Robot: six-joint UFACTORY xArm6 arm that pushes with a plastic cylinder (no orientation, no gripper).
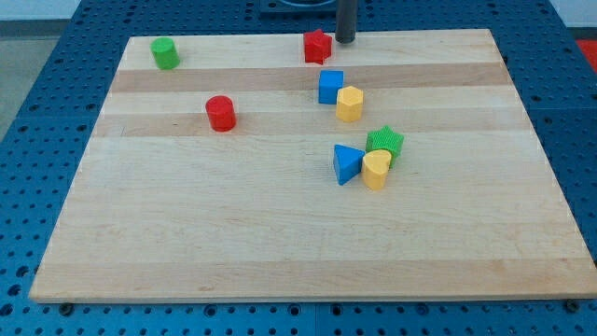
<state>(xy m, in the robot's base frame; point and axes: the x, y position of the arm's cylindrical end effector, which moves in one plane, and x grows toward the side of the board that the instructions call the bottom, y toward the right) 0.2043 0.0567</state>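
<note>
Blocks, eight: red two, star point(317, 46) and cylinder point(221, 113); green two; yellow two; blue two. My tip point(346, 40) beside star, at its right. No pincer fitted.

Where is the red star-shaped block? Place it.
The red star-shaped block sits at the wooden board's top edge, just left of my tip, above the blue cube.

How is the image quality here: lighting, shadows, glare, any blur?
Camera view: even, soft light on the wooden board, no glare; blocks cast only faint short shadows. Slight softness overall, though the red star block stays readable beside my tip. The rod is cut off at the view's top.
</note>
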